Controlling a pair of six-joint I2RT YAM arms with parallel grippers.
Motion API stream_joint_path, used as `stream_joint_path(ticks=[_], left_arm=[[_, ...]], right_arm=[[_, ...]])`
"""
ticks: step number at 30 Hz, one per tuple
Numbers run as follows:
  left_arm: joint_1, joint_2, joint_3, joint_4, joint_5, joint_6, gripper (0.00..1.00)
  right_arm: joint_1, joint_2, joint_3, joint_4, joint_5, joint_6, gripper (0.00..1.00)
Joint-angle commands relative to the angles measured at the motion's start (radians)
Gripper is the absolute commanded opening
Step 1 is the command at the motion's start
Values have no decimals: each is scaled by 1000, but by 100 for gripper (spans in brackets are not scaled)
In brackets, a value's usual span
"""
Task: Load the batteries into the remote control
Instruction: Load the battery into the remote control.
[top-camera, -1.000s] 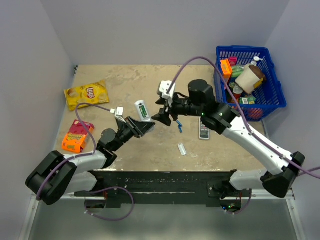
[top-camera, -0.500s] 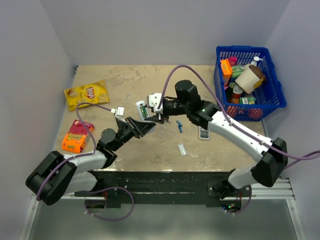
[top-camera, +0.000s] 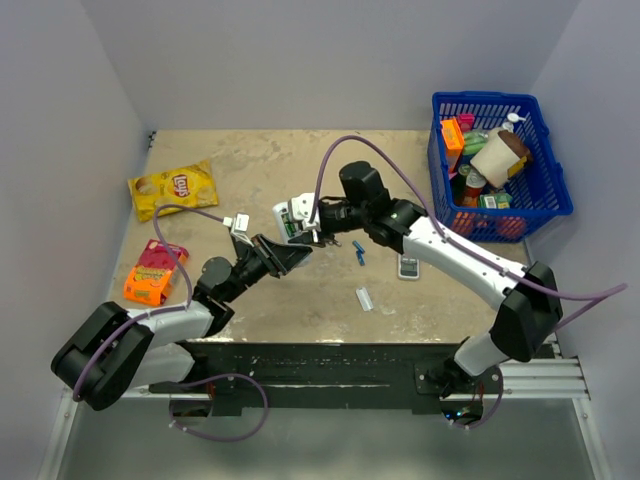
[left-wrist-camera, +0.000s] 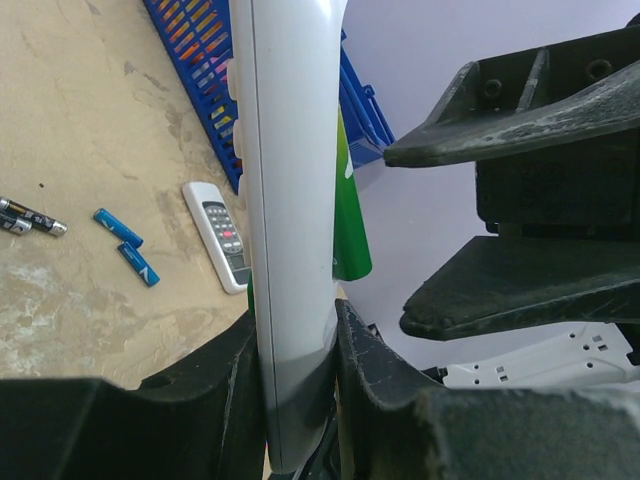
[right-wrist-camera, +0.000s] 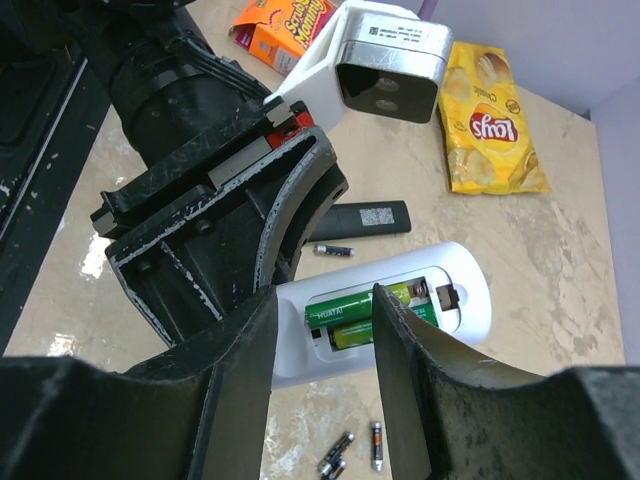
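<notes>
My left pincer (left-wrist-camera: 297, 335) is clamped shut on the remote (right-wrist-camera: 470, 310). It grips the white bar across its narrow sides near one end, and the rest of the bar runs out past the fingertips. The remote's back is open, with the compartment facing my right pincer (right-wrist-camera: 325, 300).

The right pincer sits just in front of that compartment with its fingers apart. I see nothing caught between them, so I read it as open and holding nothing. Both green batteries (right-wrist-camera: 345, 312) lie side by side in the compartment. They show in the gap between the right fingers, just beyond the tips. I can't tell whether either fingertip touches the remote's casing.

Beyond the right pincer and past the remote, a black remote (right-wrist-camera: 370, 217) lies on the table (top-camera: 240, 165) with one dark cell (right-wrist-camera: 333, 250) just beside it. A chips bag (right-wrist-camera: 490, 120) lies farther out. A few more dark cells (right-wrist-camera: 340, 450) lie near the right finger's base.

In the left wrist view, a grey remote (left-wrist-camera: 220, 235) lies off to the left of the left pincer. Two blue cells (left-wrist-camera: 118, 227) lie near it, and the blue basket (left-wrist-camera: 215, 60) stands beyond.
</notes>
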Motion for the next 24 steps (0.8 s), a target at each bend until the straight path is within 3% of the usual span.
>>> stream_joint_path(ticks=[1,24], left_arm=[[2,-19,22,91,14,5,0],[5,0,33,186,71,35,0]], right_arm=[[-4,13,40,-5,-19,-51,45],[-6,76,36,-19,34,-125,39]])
